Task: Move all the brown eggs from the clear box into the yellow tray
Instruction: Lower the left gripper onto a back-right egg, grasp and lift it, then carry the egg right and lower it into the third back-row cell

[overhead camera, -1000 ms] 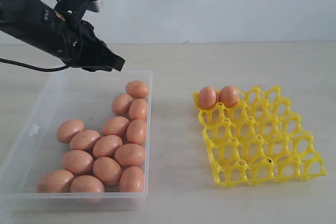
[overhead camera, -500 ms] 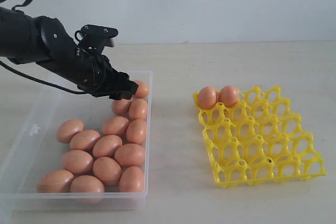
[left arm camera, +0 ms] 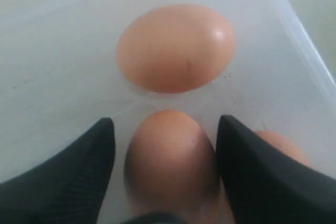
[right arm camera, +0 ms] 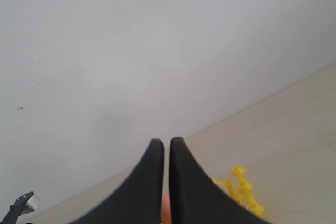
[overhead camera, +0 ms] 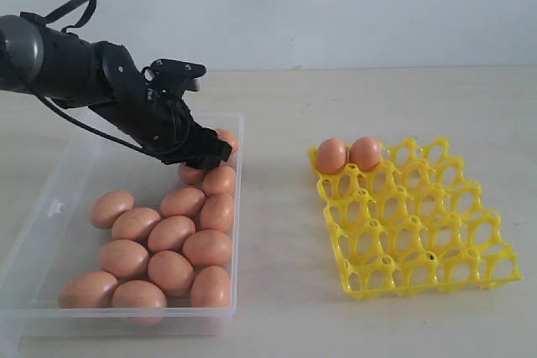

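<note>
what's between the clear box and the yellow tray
Nothing, just bare table between the box and the tray; the exterior view shows it.

A pale beige, matt tabletop (overhead camera: 285,106) with a faint grain fills the lower two thirds of the exterior frame. Above it a plain off-white wall (overhead camera: 352,6) spans the top and meets the tabletop in a straight horizontal line. A tiny dark mark (overhead camera: 294,67) sits on that line, just right of centre. In the right wrist view, faint dark specks (right arm camera: 20,108) dot the wall at middle left.
</note>
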`<act>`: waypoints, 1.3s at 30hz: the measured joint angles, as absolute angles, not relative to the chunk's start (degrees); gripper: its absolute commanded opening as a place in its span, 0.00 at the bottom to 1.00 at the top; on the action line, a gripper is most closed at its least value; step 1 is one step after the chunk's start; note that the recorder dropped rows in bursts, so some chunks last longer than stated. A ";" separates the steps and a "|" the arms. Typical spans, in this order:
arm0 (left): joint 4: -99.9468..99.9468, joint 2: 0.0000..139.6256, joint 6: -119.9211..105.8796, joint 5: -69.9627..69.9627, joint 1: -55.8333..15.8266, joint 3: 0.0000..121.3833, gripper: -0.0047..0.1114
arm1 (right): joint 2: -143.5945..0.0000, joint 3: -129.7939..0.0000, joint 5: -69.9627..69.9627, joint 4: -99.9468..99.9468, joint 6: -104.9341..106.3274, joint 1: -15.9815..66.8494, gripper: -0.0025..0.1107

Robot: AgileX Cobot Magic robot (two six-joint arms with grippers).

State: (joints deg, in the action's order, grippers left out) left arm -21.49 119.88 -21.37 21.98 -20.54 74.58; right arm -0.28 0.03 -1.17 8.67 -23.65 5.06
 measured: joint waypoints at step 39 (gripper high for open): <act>-22.70 111.54 -16.65 -6.62 -36.06 77.15 0.07 | -0.28 0.03 -1.17 8.67 -23.65 5.06 0.02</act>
